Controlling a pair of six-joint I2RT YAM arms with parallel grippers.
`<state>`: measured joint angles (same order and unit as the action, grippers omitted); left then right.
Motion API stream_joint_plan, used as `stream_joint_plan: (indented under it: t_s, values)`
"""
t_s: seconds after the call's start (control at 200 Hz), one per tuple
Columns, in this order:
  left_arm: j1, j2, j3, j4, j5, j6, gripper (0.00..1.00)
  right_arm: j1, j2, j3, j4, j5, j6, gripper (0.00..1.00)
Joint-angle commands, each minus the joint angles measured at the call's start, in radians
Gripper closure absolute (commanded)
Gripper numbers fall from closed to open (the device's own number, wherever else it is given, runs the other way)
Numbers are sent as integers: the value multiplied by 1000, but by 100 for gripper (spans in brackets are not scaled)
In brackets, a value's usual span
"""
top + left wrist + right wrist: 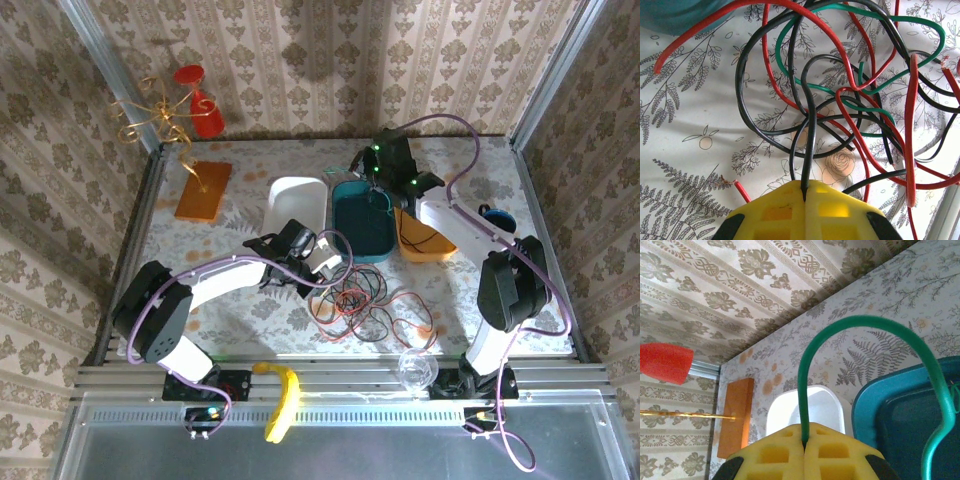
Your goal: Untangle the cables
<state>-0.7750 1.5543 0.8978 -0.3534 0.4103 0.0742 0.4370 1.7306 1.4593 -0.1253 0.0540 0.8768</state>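
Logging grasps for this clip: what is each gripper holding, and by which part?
The left gripper pinches a black cable where it leaves the tangle; right gripper pinches a green cable at the foot of its arch.

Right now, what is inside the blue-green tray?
A green cable drops into the teal tray from the right claw, which is shut on it. The arm covers the tray's far right corner, so anything there is hidden.

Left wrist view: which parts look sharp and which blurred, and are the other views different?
Left wrist: the black cable is sharp, the left fingers slightly soft. Right wrist: the green cable and right fingers look soft, the wallpaper behind sharper. Top external: even light, the cables small but clear.
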Motion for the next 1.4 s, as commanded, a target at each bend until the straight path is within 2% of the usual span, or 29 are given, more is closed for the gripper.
stream_joint_plan:
  t_s: [0.0, 0.16, 0.22, 0.275, 0.45, 0.615, 0.755, 0.91, 1.045, 1.395]
  values:
    - [8, -23, 9, -19, -13, -4, 100, 19, -67, 50, -68, 111, -71, 100]
    - [8, -14, 19, -9, -7, -12, 100, 71, -104, 52, -175, 375, -161, 100]
    - [9, -12, 20, -6, -7, -13, 100, 80, -112, 36, -174, 409, -185, 100]
    - [8, -13, 20, -1, -7, -16, 100, 75, -120, 0, -137, 377, -179, 100]
    - [6, -12, 24, 0, -5, -19, 100, 29, -96, -105, 52, 84, -86, 100]
    - [7, -18, 21, -2, -11, -23, 100, 22, -32, -112, 163, -86, -41, 100]
    - [6, -19, 18, 2, -15, -26, 100, 10, 13, -141, 149, -106, 7, 100]
    - [4, -19, 17, 6, -13, -33, 100, -28, 28, -258, 193, -123, 74, 100]
    - [3, -17, 18, 4, -12, -32, 100, -41, 38, -267, 84, -34, 10, 100]
    - [3, -6, 36, -8, -4, -26, 100, -44, 158, -209, -21, 36, -32, 100]
